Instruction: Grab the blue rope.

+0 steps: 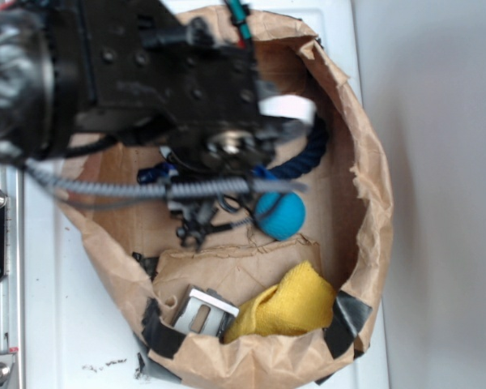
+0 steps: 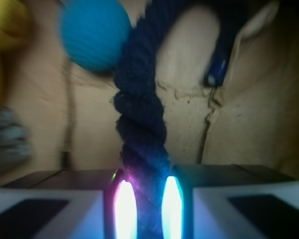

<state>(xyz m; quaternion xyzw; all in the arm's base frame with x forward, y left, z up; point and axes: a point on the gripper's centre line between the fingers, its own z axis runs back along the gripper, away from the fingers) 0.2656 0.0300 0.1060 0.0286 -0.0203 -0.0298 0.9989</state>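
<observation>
The blue rope (image 2: 139, 107) is a thick dark navy twisted cord that runs up from between my fingers and curves to the right, ending in a shiny bound tip (image 2: 217, 69). My gripper (image 2: 148, 209) is shut on the blue rope, with both glowing pads pressed against its sides. In the exterior view the rope (image 1: 308, 154) arcs along the far side of the brown paper bag (image 1: 364, 194), mostly hidden under the black arm, and the gripper (image 1: 227, 166) sits over it. A turquoise ball (image 1: 280, 214) lies just beside the rope.
A yellow cloth (image 1: 292, 304) and a small metal clip (image 1: 204, 312) lie in the near part of the bag. The bag's crumpled walls ring everything. It stands on a white surface (image 1: 65, 324), with a metal rail (image 1: 0, 267) at the left edge.
</observation>
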